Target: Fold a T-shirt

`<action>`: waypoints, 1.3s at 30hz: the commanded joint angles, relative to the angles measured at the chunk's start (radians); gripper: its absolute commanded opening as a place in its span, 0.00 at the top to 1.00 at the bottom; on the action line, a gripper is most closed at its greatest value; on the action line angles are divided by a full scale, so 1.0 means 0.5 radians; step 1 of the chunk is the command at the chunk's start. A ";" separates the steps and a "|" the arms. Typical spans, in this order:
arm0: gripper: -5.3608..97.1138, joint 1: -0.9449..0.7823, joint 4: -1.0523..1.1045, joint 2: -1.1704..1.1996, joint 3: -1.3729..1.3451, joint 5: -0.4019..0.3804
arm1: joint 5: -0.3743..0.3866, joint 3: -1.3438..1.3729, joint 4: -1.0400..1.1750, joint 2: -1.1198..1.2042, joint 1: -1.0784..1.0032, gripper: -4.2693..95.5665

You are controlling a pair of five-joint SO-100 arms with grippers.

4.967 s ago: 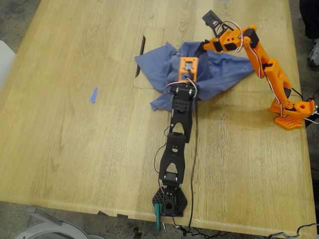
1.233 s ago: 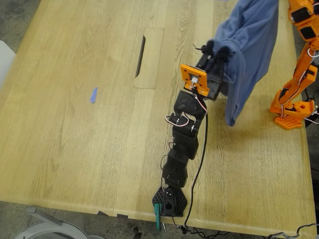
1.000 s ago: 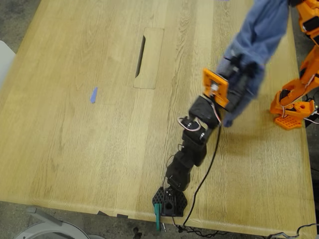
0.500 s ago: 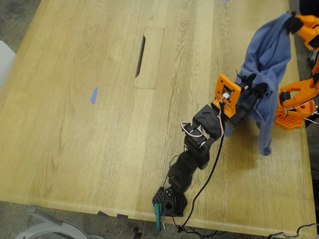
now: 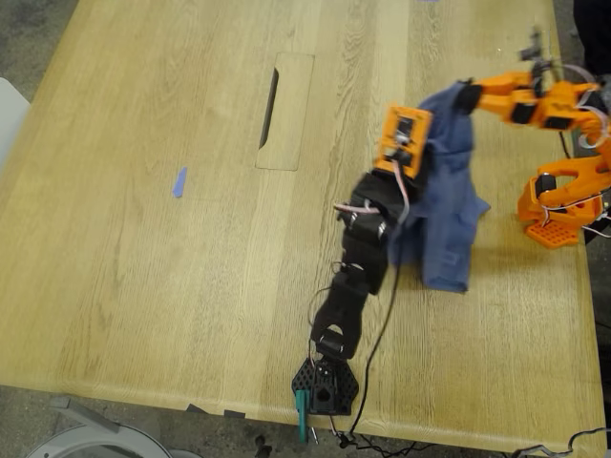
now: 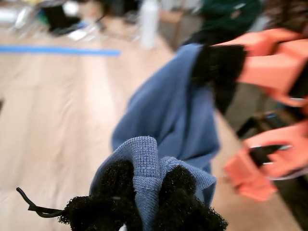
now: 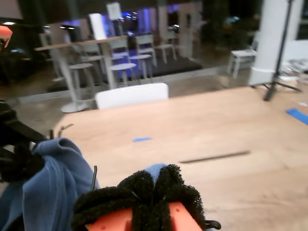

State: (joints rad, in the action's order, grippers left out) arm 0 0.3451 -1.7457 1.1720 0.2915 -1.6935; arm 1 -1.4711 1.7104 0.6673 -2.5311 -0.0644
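Overhead, in the exterior view, the T-shirt (image 5: 446,205) hangs between both grippers, its lower end draping onto the desk (image 5: 143,239). Along the first wrist view, my first gripper (image 6: 147,185) has its jaws clamped on a ribbed fold. Along the second wrist view, my second gripper (image 7: 155,185) pinches blue cloth between closed jaws.

The slate-blue cotton T-shirt (image 5: 445,205) now hangs lower, its hem touching the wooden table (image 5: 143,239). My first gripper (image 6: 147,192) and my second gripper (image 5: 467,93) have descended, still clamping it.
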 commanded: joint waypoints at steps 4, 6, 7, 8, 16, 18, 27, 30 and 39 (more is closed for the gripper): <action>0.95 -0.497 0.092 -0.184 0.098 -0.009 | 0.037 0.337 -0.469 0.095 -0.331 0.96; 0.95 -0.620 0.258 -0.288 0.098 0.000 | 0.037 0.393 -0.638 0.199 -0.420 0.96; 0.95 -0.669 0.362 -0.347 0.098 0.009 | 0.037 0.417 -0.721 0.252 -0.466 0.96; 0.95 -0.715 0.460 -0.399 0.098 0.015 | 0.037 0.445 -0.788 0.307 -0.509 0.96; 0.95 -1.022 1.092 -0.850 0.092 0.037 | 0.064 0.522 -1.427 0.856 -0.752 0.96; 0.95 -1.077 1.236 -0.951 0.089 0.043 | 0.058 0.448 -1.583 1.077 -0.819 0.96; 0.95 -1.310 1.727 -1.233 0.080 0.058 | 0.052 -0.058 -1.911 1.960 -1.006 0.96; 0.95 -1.368 1.868 -1.313 0.080 0.061 | 0.055 -0.288 -1.951 2.224 -1.055 0.96; 0.95 -1.387 2.356 -1.540 0.080 0.061 | 0.058 -1.534 -1.847 3.197 -1.163 0.96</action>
State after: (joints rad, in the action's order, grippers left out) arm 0 -0.2884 -0.6949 0.3451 0.2884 -1.6705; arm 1 -1.4435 1.1443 -0.2654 -0.9863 -0.6151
